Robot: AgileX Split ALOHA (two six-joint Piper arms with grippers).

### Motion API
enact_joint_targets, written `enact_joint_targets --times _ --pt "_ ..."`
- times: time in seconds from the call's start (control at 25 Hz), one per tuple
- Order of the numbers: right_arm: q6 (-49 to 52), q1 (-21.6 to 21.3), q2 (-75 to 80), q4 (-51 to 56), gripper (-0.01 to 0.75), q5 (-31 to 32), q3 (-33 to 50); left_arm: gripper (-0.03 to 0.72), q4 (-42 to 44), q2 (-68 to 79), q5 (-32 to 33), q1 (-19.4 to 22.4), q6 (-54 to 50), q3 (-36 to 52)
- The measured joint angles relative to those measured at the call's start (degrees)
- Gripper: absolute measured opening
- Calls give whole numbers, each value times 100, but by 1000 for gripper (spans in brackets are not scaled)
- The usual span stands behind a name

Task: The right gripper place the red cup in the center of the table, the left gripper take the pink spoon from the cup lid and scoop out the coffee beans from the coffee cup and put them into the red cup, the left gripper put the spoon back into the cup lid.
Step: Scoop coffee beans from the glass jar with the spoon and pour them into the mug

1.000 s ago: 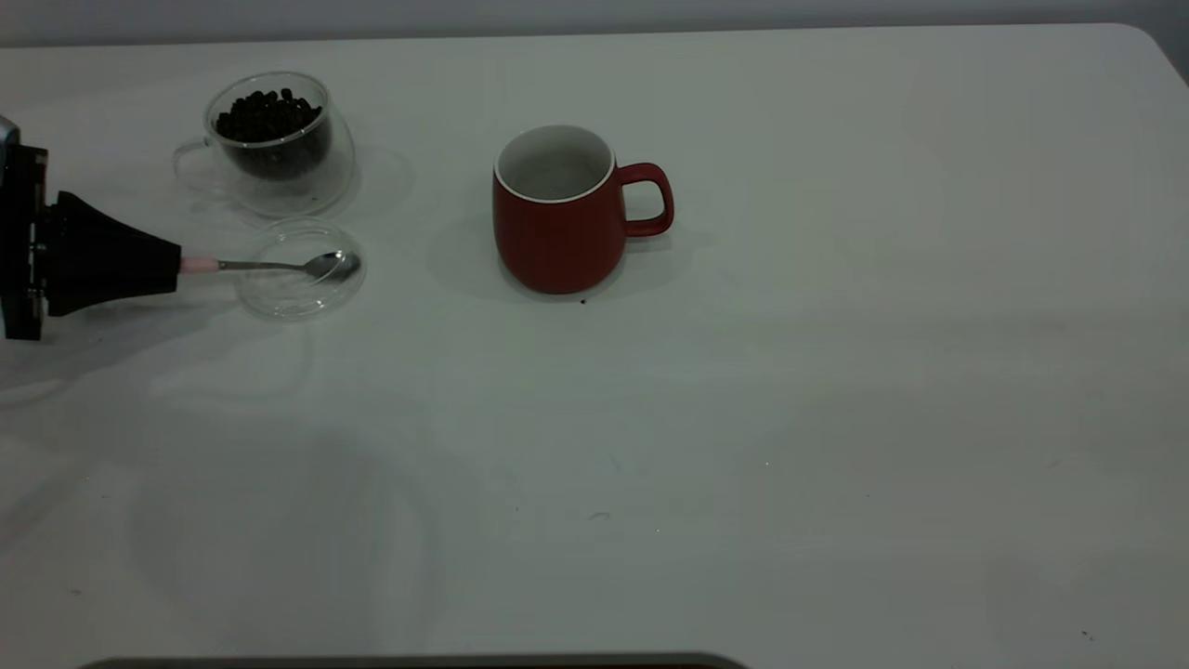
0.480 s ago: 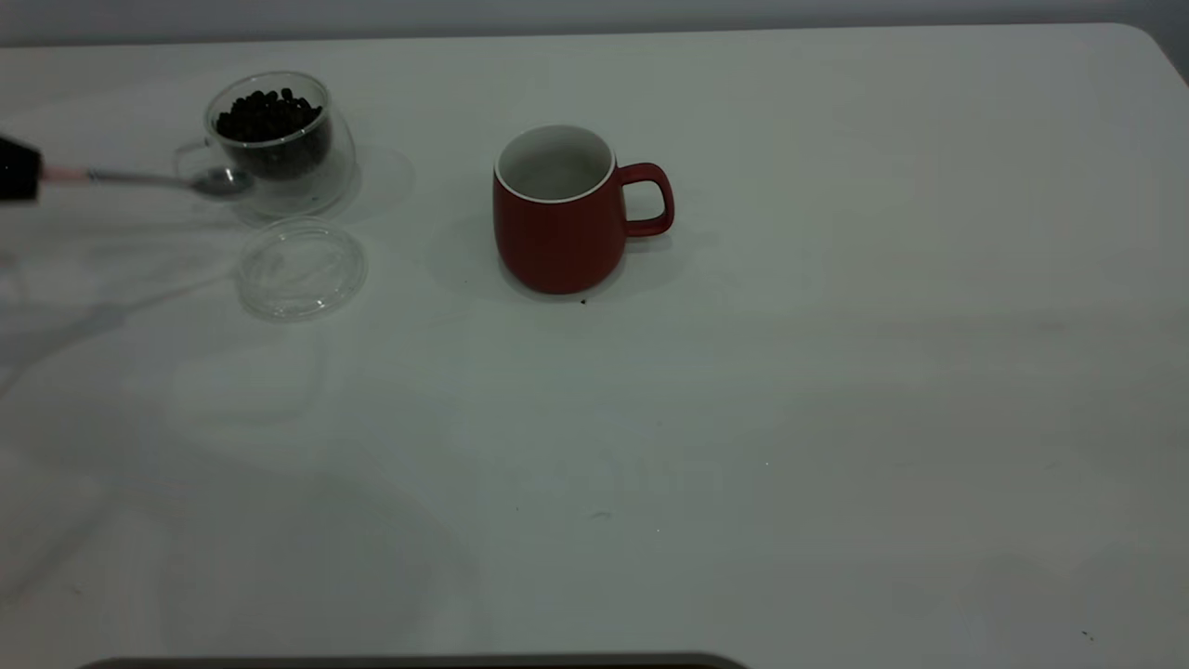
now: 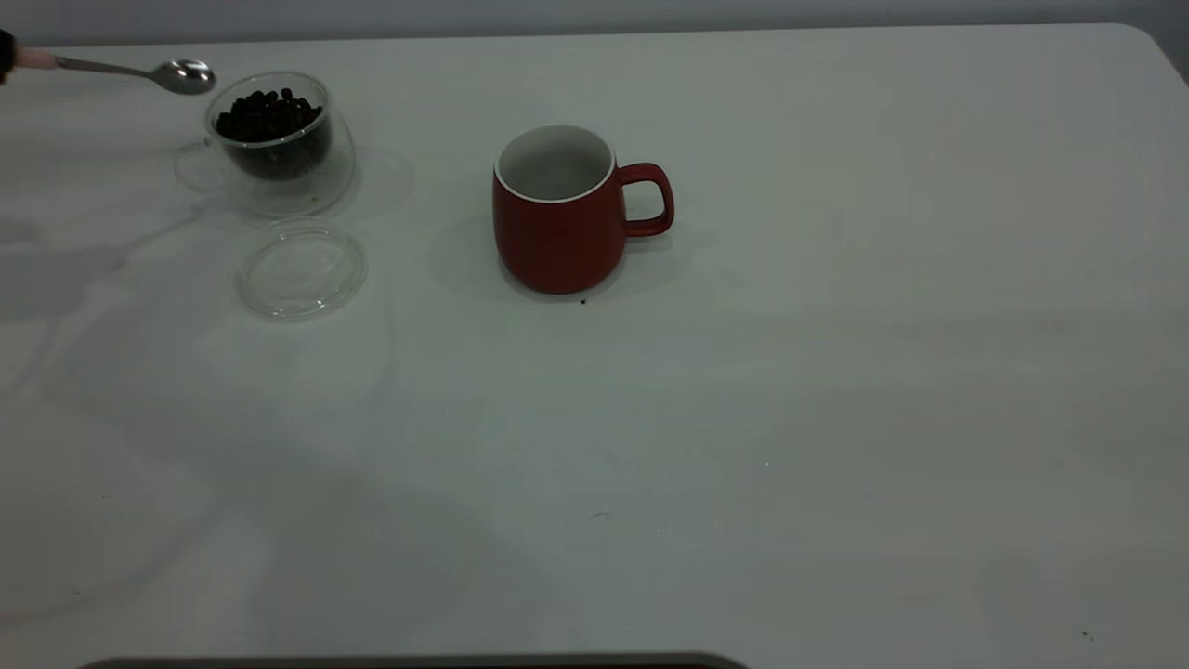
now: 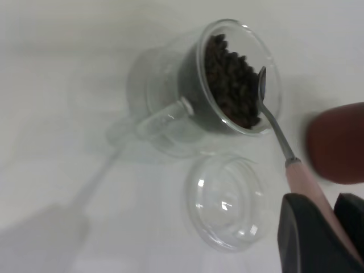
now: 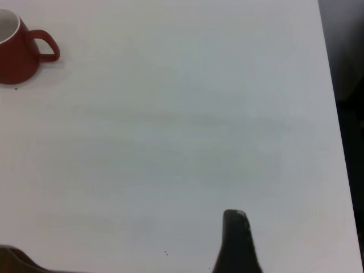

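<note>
The pink spoon [image 3: 186, 76] hangs in the air at the far left, its silver bowl beside the rim of the coffee cup [image 3: 279, 139], which holds the coffee beans [image 3: 269, 116]. My left gripper [image 4: 323, 200] is shut on the spoon's pink handle [image 4: 304, 182]; only a sliver of it [image 3: 5, 56] shows at the exterior view's left edge. In the left wrist view the spoon bowl [image 4: 262, 85] lies over the beans [image 4: 230, 82]. The cup lid [image 3: 300, 269] lies bare in front of the glass cup. The red cup [image 3: 557, 209] stands upright mid-table. My right gripper [image 5: 125, 244] is open, far from the red cup [image 5: 17, 54].
The white table [image 3: 836, 418] stretches wide to the right and front of the red cup. A small dark speck [image 3: 583, 301] lies at the red cup's base. The table's edge [image 5: 335, 142] runs close by the right gripper's finger [image 5: 236, 244].
The left gripper has lifted the spoon out of the cup lid and carried it up and back to the coffee cup's rim. The gripper body has slid almost out of the exterior view.
</note>
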Motion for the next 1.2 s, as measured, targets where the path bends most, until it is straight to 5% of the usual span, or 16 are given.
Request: enact_joint_targets --times 0.64,1.2 --pt "0 0 0 0 591 0 0 119 -306 438 -1142 -812 554 -177" --pt "0 0 0 0 591 0 0 119 -379 688 -702 -777 -626 -194"
